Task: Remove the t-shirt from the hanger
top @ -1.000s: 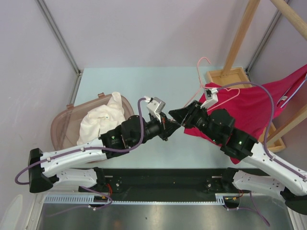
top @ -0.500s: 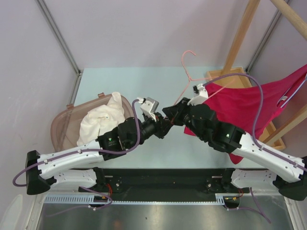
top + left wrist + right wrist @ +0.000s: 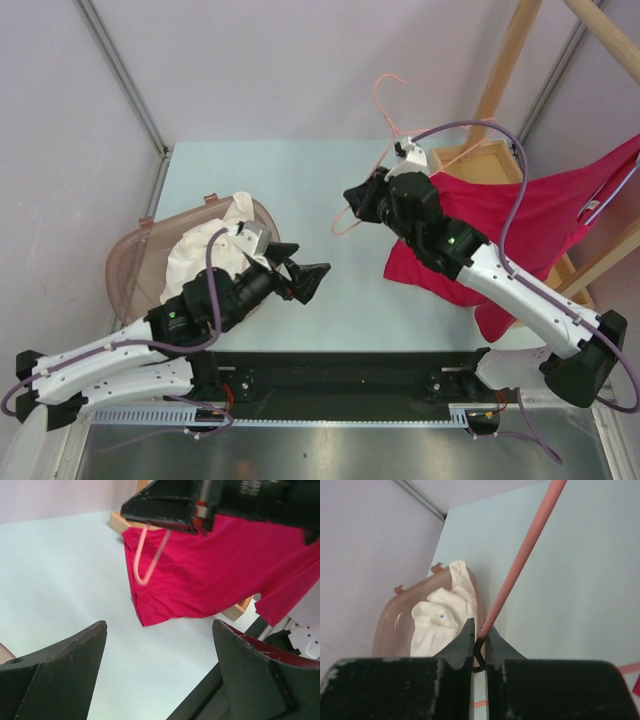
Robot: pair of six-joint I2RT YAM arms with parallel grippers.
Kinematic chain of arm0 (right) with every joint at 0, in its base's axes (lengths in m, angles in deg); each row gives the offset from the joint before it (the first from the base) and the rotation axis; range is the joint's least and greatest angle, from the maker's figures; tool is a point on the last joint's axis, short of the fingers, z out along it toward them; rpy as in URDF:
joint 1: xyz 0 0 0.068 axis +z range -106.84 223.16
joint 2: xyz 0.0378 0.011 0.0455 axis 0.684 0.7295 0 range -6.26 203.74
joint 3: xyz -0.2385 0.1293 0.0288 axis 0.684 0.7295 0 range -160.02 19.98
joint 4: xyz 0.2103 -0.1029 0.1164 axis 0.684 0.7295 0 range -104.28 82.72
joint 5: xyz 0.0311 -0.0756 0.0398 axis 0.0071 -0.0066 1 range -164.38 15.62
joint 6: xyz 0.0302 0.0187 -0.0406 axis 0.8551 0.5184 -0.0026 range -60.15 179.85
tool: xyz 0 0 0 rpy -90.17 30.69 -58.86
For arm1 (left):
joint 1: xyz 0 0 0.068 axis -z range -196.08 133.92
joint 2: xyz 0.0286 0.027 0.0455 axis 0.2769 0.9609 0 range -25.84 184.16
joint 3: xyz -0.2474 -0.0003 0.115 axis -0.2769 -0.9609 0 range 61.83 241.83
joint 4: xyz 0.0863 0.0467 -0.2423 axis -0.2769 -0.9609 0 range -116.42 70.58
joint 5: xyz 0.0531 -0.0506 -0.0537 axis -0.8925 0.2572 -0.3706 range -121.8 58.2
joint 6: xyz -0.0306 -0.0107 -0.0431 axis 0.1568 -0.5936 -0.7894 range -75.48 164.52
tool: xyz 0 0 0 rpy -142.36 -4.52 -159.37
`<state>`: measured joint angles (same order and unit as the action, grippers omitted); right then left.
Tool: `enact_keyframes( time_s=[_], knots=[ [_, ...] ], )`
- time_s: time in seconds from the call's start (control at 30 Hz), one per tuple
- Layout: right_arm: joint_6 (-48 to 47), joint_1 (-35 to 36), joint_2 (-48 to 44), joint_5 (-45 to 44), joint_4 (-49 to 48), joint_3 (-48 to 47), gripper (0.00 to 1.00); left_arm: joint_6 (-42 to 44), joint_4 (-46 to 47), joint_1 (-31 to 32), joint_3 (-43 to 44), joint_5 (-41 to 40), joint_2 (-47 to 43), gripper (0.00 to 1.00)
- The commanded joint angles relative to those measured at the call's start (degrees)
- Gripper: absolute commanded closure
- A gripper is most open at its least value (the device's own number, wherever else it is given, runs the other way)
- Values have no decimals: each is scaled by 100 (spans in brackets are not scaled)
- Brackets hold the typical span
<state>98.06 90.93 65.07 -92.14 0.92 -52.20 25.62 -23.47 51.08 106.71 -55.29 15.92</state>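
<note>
My right gripper (image 3: 352,203) (image 3: 480,630) is shut on the thin pink wire hanger (image 3: 385,95) (image 3: 520,560) and holds it above the table. The hanger's hook points up and its lower left corner (image 3: 144,562) is bare. The red t-shirt (image 3: 500,225) (image 3: 225,565) lies slumped under and behind the right arm, its hem on the table. The arm hides whether the hanger's far end is still inside it. My left gripper (image 3: 305,280) (image 3: 160,625) stands wide open and empty over bare table, apart from both.
A brown plastic basket (image 3: 125,265) (image 3: 390,625) holding white cloth (image 3: 205,250) (image 3: 440,620) sits at the left. A wooden rack (image 3: 505,75) with a tray base (image 3: 478,160) stands at the back right, with the red cloth draped over it.
My left gripper has opened and drawn back towards the near left, away from the shirt. My right gripper has closed on the hanger and carried it towards the back.
</note>
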Motion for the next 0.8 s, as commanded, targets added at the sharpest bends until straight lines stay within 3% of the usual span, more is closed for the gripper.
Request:
enact_keyframes(
  time_s=[0.0, 0.47, 0.77],
  knots=[
    [-411, -460, 337, 413, -641, -638, 100, 272, -271, -1, -155, 28, -405, 8],
    [-702, -1691, 1760, -597, -2275, -2115, 100, 61, -254, 8, -595, 529, -818, 8],
    [-376, -2359, 2262, -878, -3190, -2607, 100, 141, -333, -1, -270, 915, -942, 7]
  ],
)
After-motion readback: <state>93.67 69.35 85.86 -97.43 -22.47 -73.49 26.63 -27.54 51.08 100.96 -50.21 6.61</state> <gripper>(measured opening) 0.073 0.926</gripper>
